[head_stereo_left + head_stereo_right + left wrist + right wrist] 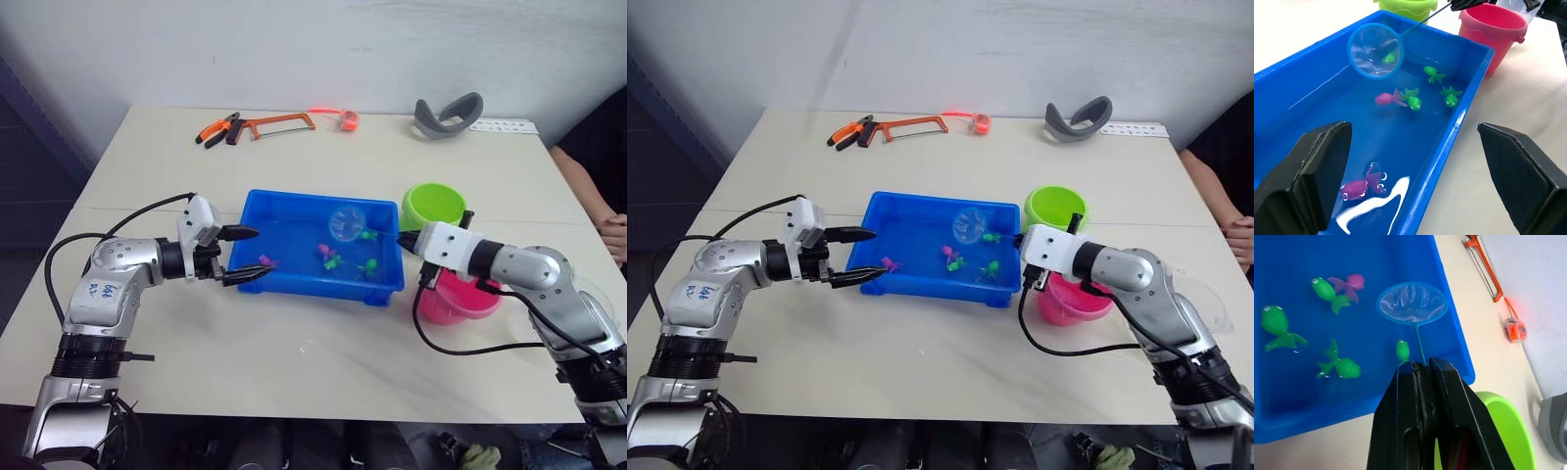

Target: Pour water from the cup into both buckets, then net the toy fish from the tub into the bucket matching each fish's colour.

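The blue tub (313, 287) sits mid-table with water and several toy fish, such as a pink one (1356, 186) near its left end and green ones (1451, 97) toward the right. My right gripper (1420, 369) is shut on the net's thin handle. The light-blue net hoop (346, 223) hangs over the tub's far right part, with a small green fish (1402, 351) just beside the handle. My left gripper (240, 255) is open, its fingers at the tub's left end. The green bucket (432, 204) and pink bucket (460, 299) stand right of the tub. The clear cup (1207, 304) shows behind my right forearm.
At the table's far edge lie orange pliers (217, 130), a hacksaw (279, 123), a small red-orange item (347, 120), a grey curved piece (448, 116) and a white strip (505, 125). A person's hand (615, 235) rests at the right edge.
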Controlling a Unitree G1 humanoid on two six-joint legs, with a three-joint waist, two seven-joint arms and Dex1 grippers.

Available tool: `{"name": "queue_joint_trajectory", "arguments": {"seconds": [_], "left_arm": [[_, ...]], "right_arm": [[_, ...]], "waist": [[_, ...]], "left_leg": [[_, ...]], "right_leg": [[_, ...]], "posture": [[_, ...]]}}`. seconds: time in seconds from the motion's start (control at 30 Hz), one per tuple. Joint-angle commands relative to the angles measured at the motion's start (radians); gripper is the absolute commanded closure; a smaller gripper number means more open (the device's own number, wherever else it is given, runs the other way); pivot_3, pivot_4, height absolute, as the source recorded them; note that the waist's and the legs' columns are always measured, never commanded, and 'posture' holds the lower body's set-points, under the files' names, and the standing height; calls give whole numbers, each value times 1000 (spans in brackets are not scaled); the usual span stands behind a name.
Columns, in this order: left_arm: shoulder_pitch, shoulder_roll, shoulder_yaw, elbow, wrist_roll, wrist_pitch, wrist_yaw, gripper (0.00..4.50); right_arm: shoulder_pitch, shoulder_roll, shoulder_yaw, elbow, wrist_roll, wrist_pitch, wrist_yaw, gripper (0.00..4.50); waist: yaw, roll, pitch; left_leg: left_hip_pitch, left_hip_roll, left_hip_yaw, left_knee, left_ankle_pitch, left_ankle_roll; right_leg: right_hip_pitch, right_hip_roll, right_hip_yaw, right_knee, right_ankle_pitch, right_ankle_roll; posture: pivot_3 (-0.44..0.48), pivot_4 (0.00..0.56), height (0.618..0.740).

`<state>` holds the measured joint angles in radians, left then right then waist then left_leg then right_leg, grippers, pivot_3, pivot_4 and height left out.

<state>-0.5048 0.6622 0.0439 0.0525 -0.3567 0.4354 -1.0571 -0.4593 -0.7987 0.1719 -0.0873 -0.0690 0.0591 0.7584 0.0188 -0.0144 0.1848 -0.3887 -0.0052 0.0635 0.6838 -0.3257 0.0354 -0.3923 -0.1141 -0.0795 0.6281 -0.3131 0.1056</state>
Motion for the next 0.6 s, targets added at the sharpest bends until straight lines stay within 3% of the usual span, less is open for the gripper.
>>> {"name": "queue_joint_trajectory", "arguments": {"seconds": [0.03,0.27,0.6], "left_arm": [[-22,9,21,-18,-19,-9,2,21],[-34,8,18,-15,-20,-8,1,21],[-52,-4,8,7,-16,-18,-1,21]], "right_arm": [[-28,15,26,19,-59,-67,-1,4500],[0,35,37,4,-62,-87,28,4500],[58,92,-61,-136,142,181,73,4500]], "waist": [[-1,0,0],[-2,0,0],[-3,0,0]], "left_leg": [[0,0,0,0,0,0],[0,0,0,0,0,0],[0,0,0,0,0,0]], "right_leg": [[0,0,0,0,0,0],[0,0,-1,0,0,0],[0,0,-1,0,0,0]], "posture": [[0,150,740],[0,150,740],[0,150,740]]}}
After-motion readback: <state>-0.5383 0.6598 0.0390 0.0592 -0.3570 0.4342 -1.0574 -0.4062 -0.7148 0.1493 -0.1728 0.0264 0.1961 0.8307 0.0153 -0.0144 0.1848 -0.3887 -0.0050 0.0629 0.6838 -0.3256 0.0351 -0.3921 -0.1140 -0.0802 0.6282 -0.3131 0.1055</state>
